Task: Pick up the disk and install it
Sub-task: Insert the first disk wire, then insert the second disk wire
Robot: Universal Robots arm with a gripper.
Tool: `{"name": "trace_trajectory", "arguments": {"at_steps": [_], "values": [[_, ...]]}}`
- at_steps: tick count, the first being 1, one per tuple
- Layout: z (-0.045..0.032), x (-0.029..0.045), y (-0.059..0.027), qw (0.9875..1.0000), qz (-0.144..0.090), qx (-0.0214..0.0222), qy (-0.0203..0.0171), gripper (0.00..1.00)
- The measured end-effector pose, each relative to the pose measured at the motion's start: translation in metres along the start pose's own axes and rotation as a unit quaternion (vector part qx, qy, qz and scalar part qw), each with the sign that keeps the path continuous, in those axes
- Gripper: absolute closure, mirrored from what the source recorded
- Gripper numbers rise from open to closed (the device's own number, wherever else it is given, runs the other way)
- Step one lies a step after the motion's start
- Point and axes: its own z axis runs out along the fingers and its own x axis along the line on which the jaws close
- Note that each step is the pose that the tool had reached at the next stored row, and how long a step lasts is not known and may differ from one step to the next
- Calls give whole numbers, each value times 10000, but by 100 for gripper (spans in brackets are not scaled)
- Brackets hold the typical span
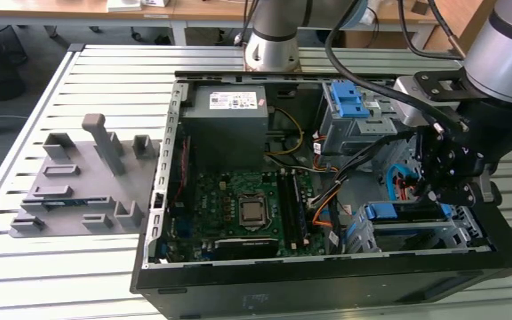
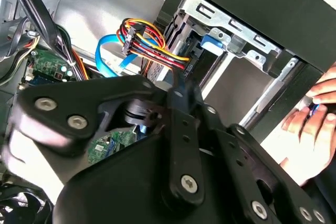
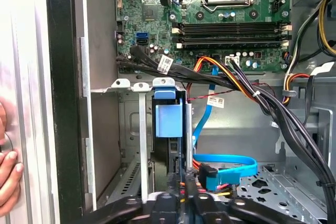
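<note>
in the exterior view your gripper (image 1: 443,197) hangs at right over the disk (image 1: 403,212), which both wrist views show slotted in the drive bay (image 3: 123,85) mid-frame; installing looks almost done, full seating calls for a straight push, and the gripper is nearly shut, though whether it is moving i cannot tell.

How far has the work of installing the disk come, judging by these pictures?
Done: the disk already stands edge-on inside the drive bay of the open computer case, with its blue tab showing. In hand: the gripper hangs right at that bay, close to the disk. Left: the pictures do not settle whether the disk is pushed fully home.
</note>
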Motion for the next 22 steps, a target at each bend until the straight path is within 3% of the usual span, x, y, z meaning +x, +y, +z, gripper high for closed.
{"name": "trace_trajectory", "arguments": {"at_steps": [4, 22], "values": [[0, 0, 0, 10000, 0, 0, 0, 89], [-2, 0, 0, 10000, 0, 0, -1, 89]]}}
